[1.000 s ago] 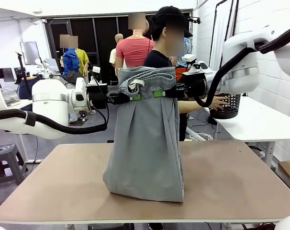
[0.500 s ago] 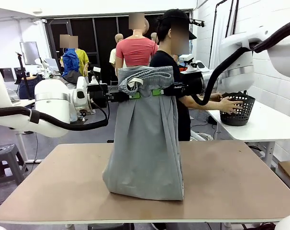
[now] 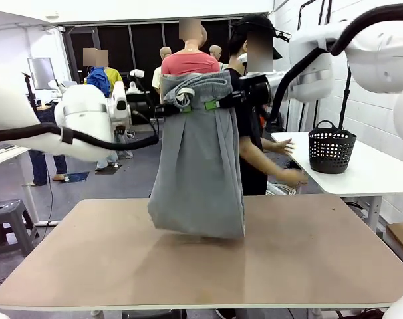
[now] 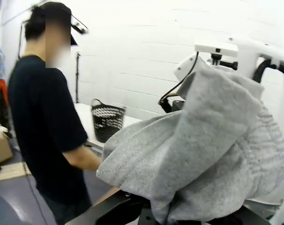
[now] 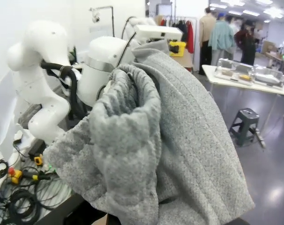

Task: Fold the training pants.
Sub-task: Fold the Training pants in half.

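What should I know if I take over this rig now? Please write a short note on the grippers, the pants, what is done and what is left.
Left gripper: shut on the waistband of the light grey soft-fabric training pants.
Right gripper: shut on the same waistband.
Pants: hanging between both arms, lower edge at or just above the brown wooden table.
Done: pants gripped and lifted.
Left: lay them down and fold; they already hang doubled over.

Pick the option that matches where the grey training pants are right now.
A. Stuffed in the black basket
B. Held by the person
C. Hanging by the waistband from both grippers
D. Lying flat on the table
C: the training pants hang from the left gripper and right gripper, both shut on the waistband, lower edge near the table.
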